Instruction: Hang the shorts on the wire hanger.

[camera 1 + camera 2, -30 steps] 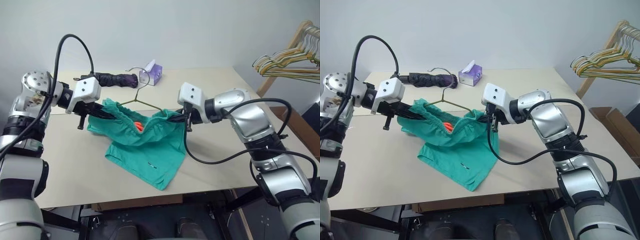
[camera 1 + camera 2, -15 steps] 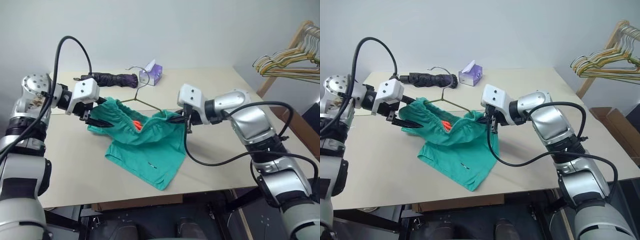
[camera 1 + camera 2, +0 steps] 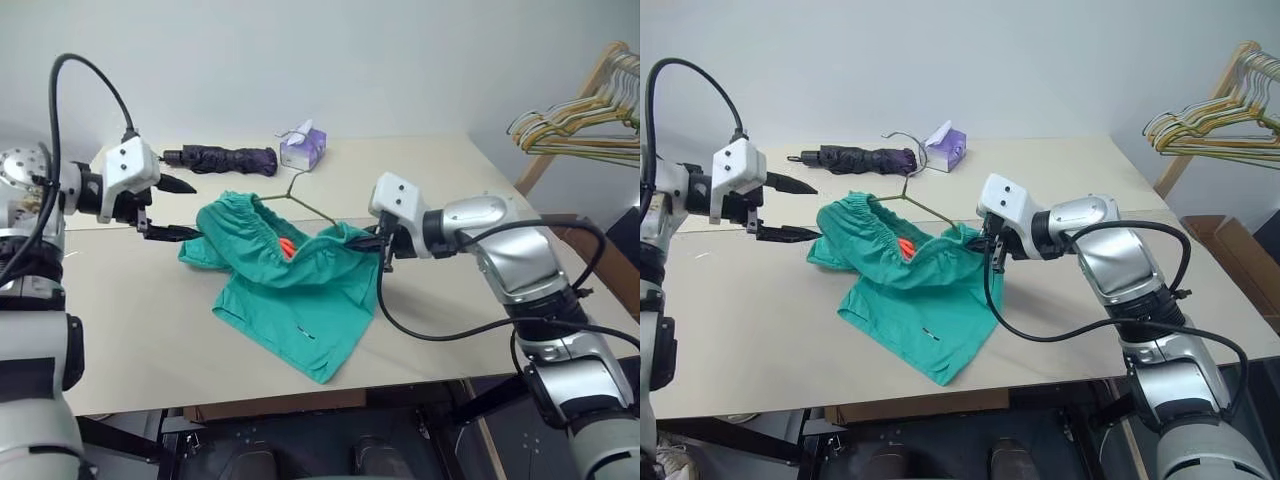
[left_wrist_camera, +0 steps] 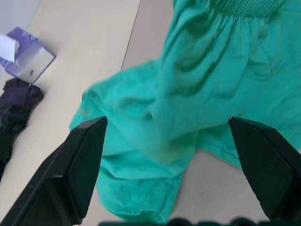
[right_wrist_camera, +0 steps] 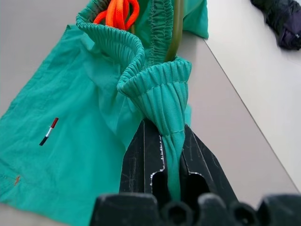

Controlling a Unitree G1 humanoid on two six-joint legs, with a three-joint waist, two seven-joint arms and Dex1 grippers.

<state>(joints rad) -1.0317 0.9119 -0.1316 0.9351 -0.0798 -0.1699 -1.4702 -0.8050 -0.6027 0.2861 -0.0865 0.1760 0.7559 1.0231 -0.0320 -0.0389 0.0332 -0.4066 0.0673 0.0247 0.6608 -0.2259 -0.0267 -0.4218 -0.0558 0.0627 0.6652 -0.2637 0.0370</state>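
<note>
The shorts [image 3: 290,290] lie on the counter [image 3: 150,340] with the wire hanger [image 3: 300,195] threaded into the waistband, which the left claw [image 3: 175,208] has just released, now spread wide beside them, while the right claw [image 3: 377,241] stays pinched on the waistband's other end, so I judge the hanging nearly done.

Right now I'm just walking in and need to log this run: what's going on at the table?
The robot is working teal-green shorts onto a wire hanger on the table. Its right hand is shut on the shorts' waistband, holding that edge up, with the hanger's wire running into the waist opening. Its left hand is open and off the fabric, beside the other end of the waistband. A folded umbrella and a tissue box lie behind.
</note>
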